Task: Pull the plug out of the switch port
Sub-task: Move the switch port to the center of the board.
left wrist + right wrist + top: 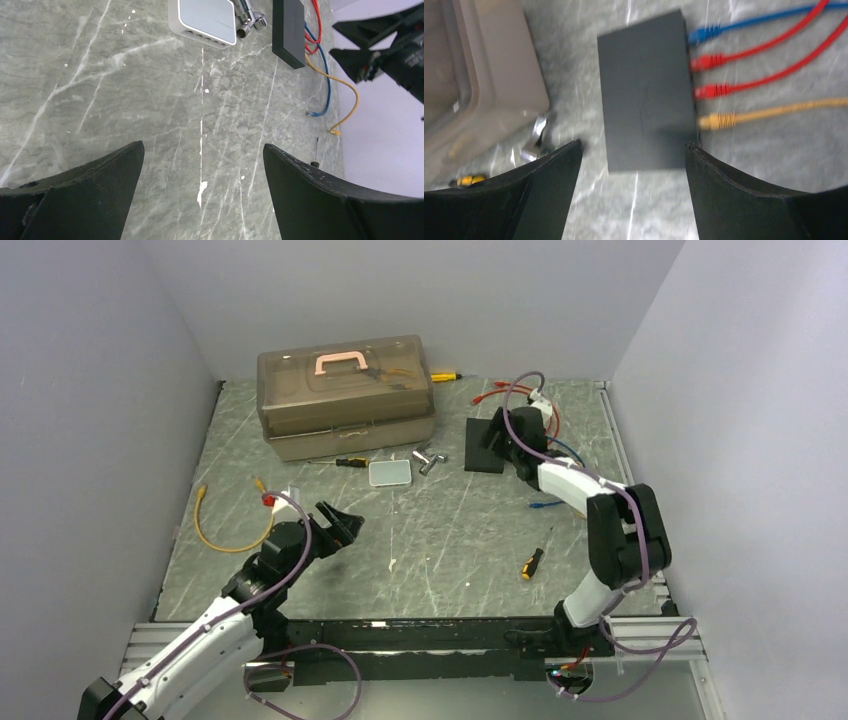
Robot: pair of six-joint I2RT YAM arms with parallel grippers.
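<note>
Closest to me, the left gripper (202,150) hangs over a bare patch of the table (440,540), its two black fingers spread wide with nothing between them. Off to its left a loose yellow cable (215,530) curls on the surface, and over to the right lies a small screwdriver (532,562) with a yellow-and-black handle.

Further back, near the middle, a silver box with ports sits flat with some metal fittings (430,460) just beside it.

To the right of those is the switch (644,100), lying flat on the table. The right gripper (634,147) hovers just above it, jaws parted and holding nothing. Along the switch's right edge four plugs sit in a row: a blue plug (704,34), a red plug (706,61), a second red plug (710,91) and a yellow plug (716,120). The wrist view is blurred, but all four look seated in their ports, their cables trailing away to the right.

Farthest back, by the wall, stands the brown toolbox (345,390), lid shut, pink handle on top.
</note>
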